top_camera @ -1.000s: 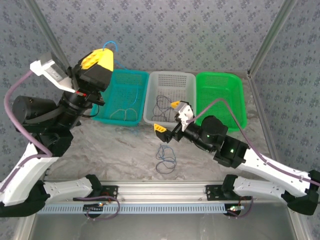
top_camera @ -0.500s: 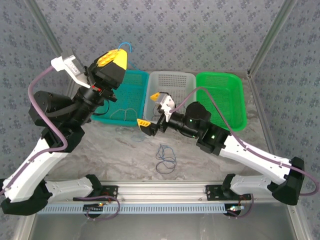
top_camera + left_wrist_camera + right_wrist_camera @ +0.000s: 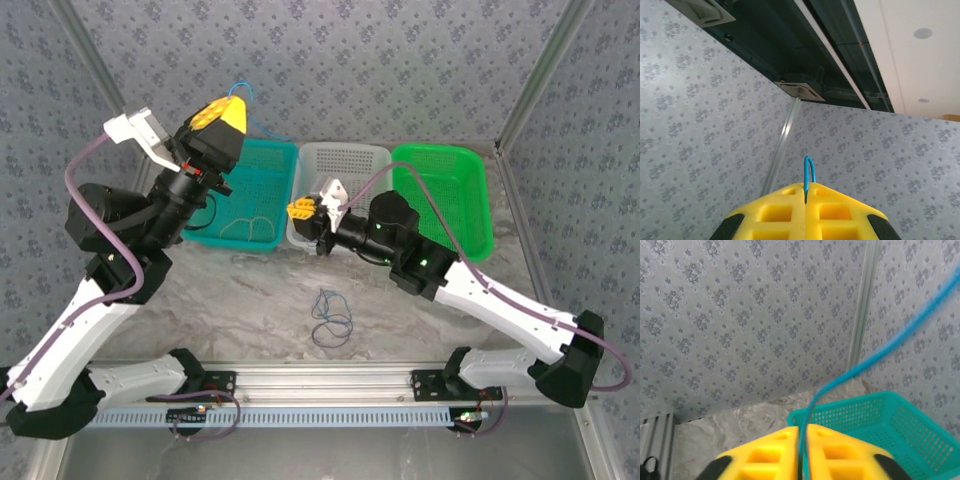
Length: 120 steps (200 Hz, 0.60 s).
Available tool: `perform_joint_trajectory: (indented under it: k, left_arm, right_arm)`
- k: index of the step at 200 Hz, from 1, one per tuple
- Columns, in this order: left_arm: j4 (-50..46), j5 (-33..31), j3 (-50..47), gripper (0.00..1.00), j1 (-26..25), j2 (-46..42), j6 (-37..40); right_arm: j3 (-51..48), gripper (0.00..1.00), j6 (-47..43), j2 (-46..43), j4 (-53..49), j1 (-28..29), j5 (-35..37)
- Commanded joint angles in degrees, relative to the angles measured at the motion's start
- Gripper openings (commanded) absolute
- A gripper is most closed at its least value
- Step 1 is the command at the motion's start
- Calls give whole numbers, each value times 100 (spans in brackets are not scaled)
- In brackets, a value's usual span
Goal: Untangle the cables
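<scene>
Top external view: the left gripper is raised high above the teal basket, its yellow fingers pressed together on a blue cable, a short loop of which stands out above the fingertips. The right gripper is seen well up in the air over the border between the teal basket and the grey basket, its fingers likewise clenched. A green basket stands touching the grey one on the right. On the marbled table, in front of the baskets and apart from both grippers, a dark cable lies in loose loops. Pale cable loops are seen on the floor of the teal basket.

From the left wrist, the blue loop is seen rising from the seam between the closed yellow fingers, against the patterned wall. From the right wrist, the blue cable is pinched between the shut fingers and runs up and to the right, above the teal basket.
</scene>
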Motion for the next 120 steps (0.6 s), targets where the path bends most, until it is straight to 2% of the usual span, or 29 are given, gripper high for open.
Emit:
perform_joint_trajectory:
  k: [1,7,16,36,68,83,120]
  left_arm:
    - [149,-283,-247,0,176,-201,-93]
    - [137,-330,-334,6,222,-222,-141]
    - [120,-425,-444,23,307,-226,-239]
    - [-95,-477,-605,54,565,-169,-480]
    - [-376,-164,-848,89,1025,57,-1031]
    - [-393,-89,-1021,99,1125,138,-1206]
    - [-238,-16,-1496,100,1257,230,-1558]
  right_arm:
    - [252,7,14,-445,-800,-180,108]
    - [350,6,57,-513,-1046,-290,127]
    - [610,4,103,-570,-1470,-469,173]
    - [1161,2,130,-602,-2474,-965,374]
    - [2147,0,202,-501,-3489,-2067,275]
    - [2661,0,215,-290,-3954,-2605,81]
    - [3523,1,29,307,-4803,-3474,-85]
